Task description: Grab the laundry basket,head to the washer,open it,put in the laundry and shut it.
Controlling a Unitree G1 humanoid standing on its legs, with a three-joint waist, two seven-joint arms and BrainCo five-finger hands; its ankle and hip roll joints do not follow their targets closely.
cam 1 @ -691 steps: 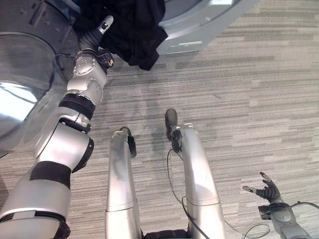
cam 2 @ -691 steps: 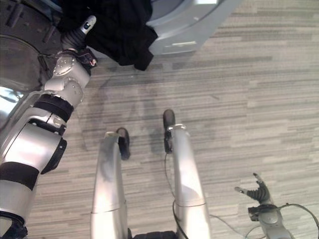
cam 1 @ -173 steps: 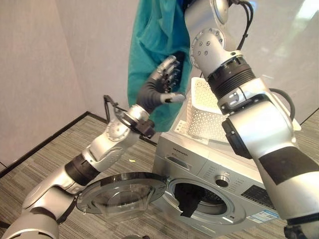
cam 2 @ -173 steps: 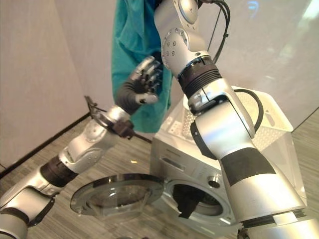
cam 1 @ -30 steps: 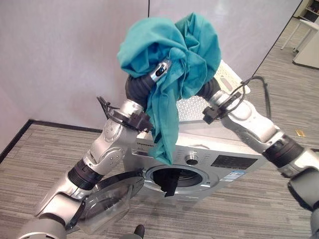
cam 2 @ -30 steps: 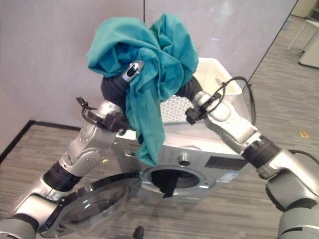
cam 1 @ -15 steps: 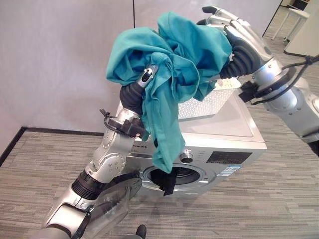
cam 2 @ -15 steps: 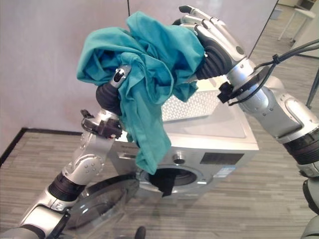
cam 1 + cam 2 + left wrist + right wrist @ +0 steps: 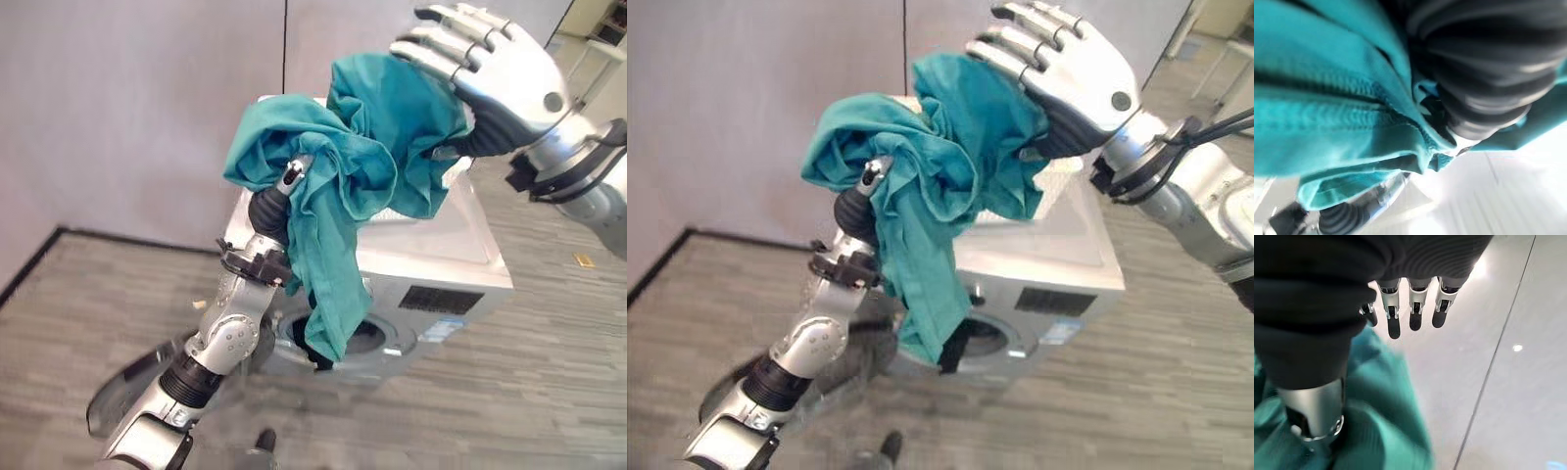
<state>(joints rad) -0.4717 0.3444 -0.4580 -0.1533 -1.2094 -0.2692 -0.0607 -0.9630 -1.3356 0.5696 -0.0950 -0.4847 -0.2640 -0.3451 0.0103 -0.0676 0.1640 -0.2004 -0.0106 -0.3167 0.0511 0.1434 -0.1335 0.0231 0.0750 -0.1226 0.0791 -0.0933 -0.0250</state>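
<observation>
The washer (image 9: 431, 264) stands with its door (image 9: 127, 387) swung open and a dark garment (image 9: 955, 352) hanging at the drum mouth. Above it, the teal cloth (image 9: 362, 186) drapes over the left hand (image 9: 291, 178), whose fingers are nearly closed, gripping it. The right hand (image 9: 1068, 69) holds its fingers straight, against the cloth's top. Loading seems under way; next the cloth must come down into the drum.

teal garment (image 9: 362, 166), silver-grey washer (image 9: 441, 264), grey striped floor (image 9: 549, 392)
</observation>
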